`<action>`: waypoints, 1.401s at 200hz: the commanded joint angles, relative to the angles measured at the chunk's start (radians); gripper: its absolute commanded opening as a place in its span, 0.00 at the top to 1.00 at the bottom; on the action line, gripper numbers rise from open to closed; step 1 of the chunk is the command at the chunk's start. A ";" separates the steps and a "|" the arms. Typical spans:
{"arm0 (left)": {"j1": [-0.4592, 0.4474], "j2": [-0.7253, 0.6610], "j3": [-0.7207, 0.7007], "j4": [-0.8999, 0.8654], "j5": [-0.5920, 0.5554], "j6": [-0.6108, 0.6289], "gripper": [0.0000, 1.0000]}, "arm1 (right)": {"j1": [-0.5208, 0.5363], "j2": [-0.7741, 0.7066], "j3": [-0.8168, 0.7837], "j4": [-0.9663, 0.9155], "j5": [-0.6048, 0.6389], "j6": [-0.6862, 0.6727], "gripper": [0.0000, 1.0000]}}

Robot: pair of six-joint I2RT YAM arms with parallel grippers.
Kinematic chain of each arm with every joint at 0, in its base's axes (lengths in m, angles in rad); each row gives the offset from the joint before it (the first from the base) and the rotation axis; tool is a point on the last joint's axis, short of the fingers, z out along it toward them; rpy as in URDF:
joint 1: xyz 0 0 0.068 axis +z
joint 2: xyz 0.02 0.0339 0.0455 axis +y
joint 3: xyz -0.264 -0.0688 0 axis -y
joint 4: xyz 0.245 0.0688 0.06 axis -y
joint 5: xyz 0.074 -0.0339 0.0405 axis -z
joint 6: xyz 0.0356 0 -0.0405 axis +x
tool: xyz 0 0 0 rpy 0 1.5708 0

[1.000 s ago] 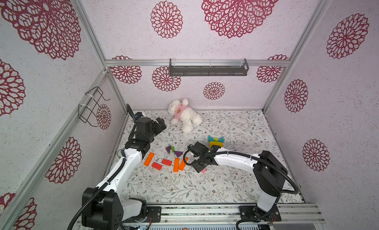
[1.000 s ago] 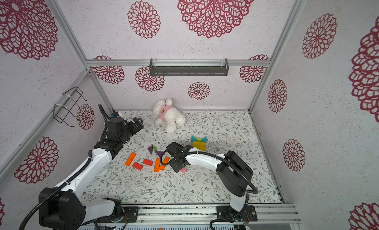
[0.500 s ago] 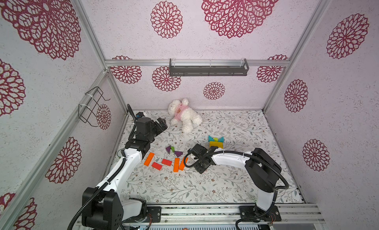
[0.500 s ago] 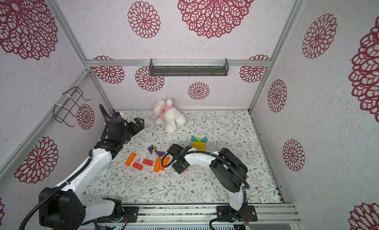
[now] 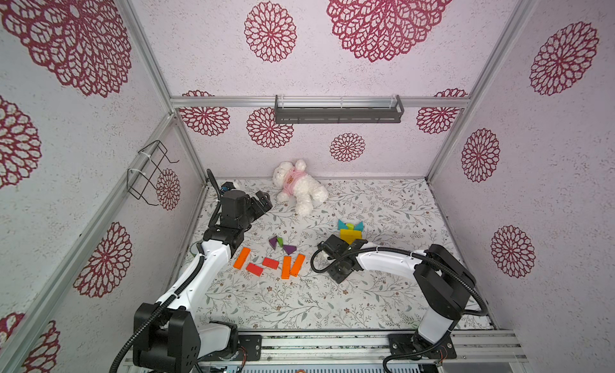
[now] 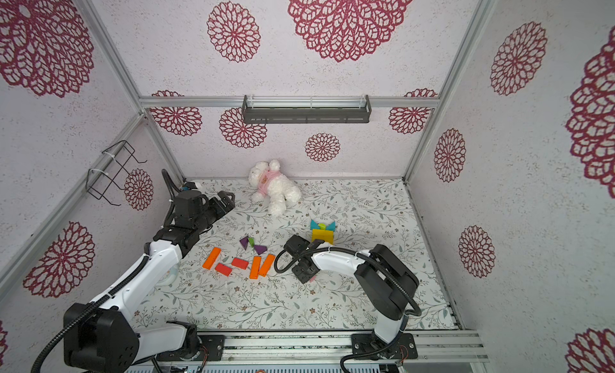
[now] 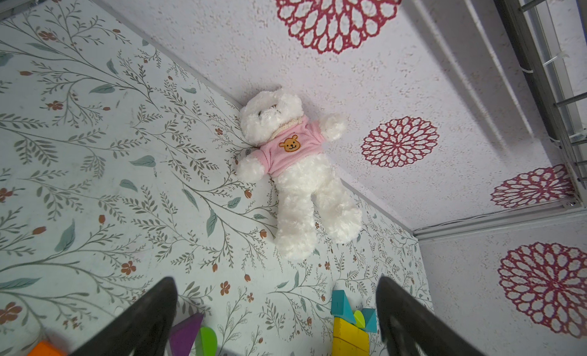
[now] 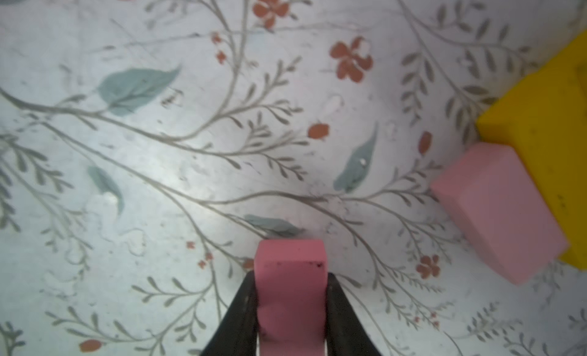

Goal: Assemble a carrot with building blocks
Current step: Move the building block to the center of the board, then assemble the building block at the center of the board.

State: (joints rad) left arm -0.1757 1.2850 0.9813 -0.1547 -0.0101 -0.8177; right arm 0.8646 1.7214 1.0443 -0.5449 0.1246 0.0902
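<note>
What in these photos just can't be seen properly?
- Pink block in the right end effector: right wrist view, near end cut off by the picture edge; both top views, right arm hides nearly all.
- Second pink block: both top views, hidden under that arm.
- Orange block: left wrist view, blurred, cut off at the corner.

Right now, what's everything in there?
Orange bars: three, orange, centre-left.
Red blocks: two, red, between those.
Purple triangles: two, purple, just behind.
Yellow blocks: seemingly two, yellow, centre.
Teal triangles: two, teal, behind yellow blocks.
Lime pieces: two, green, between triangle pairs.
Pink blocks: two, pink, one beside yellow, one gripped.
Bear: one, white, back wall.
Shelf: one, grey, back wall.
Rack: one, black, left wall.
Left gripper: one, black, open, raised.
Right gripper: one, black, holding pink block.
</note>
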 commanded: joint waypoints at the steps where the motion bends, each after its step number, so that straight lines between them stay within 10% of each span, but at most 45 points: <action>1: 0.005 0.009 0.023 0.009 0.012 -0.021 0.00 | -0.027 -0.038 -0.001 -0.052 0.061 -0.040 0.69; 69: 0.004 0.002 0.023 0.007 0.010 -0.015 0.00 | -0.034 -0.035 0.018 -0.048 0.197 0.051 0.45; 280: 0.004 0.002 0.023 0.009 0.017 -0.025 0.00 | -0.140 -0.031 -0.069 0.006 0.148 0.152 0.43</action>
State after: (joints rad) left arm -0.1757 1.2877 0.9813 -0.1543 0.0113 -0.8387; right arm 0.7410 1.6684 0.9562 -0.5354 0.2581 0.2138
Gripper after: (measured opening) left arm 0.993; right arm 0.562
